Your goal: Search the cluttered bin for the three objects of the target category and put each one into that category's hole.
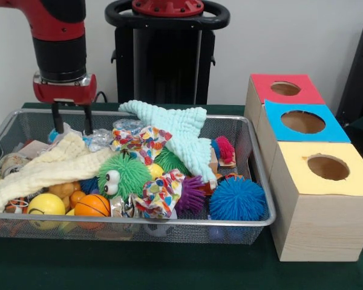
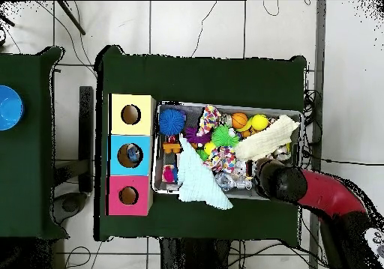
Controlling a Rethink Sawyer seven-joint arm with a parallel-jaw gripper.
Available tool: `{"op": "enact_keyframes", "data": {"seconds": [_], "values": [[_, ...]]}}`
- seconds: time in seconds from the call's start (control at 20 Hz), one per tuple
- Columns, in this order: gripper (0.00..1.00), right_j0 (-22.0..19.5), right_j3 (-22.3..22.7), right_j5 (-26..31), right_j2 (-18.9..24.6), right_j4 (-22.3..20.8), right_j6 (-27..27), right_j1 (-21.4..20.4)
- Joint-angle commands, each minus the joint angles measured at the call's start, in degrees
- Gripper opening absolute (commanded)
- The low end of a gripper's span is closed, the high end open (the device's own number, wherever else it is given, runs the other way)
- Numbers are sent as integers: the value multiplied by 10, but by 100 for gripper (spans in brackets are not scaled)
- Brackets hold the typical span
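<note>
A wire mesh bin (image 1: 259, 181) is packed with toys and cloths. My gripper (image 1: 72, 124) hangs over the bin's far left corner, open, its two black fingers (image 1: 58, 119) just above a clear plastic bag (image 1: 100, 139) with nothing between them. Among the clutter are a blue spiky ball (image 1: 237, 199), a green fuzzy toy with eyes (image 1: 122, 175), a purple spiky ball (image 1: 190, 193), an orange basketball (image 1: 92, 206) and a yellow ball (image 1: 45, 205). To the right stand three wooden boxes with holes: red (image 1: 284, 89), blue (image 1: 302, 121), yellow (image 1: 327, 166). From overhead the arm (image 2: 281, 182) hides the gripper.
A mint cloth (image 1: 181, 130) drapes over the bin's back rim. A cream cloth (image 1: 48, 166) lies across the left side, and patterned fabric (image 1: 160, 193) sits mid-bin. Something small lies inside the blue box's hole (image 2: 132, 154). A blue bowl (image 2: 7, 107) rests on a separate table.
</note>
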Motion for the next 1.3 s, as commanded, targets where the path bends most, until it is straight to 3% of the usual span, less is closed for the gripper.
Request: {"op": "enact_keyframes", "data": {"seconds": [0.05, 0.8, 1.3], "values": [[100, 23, 42, -37, -10, 32, 119, 16], [100, 54, 68, -78, -35, 64, 133, 19], [100, 78, 43, -157, -62, 72, 139, 92]]}}
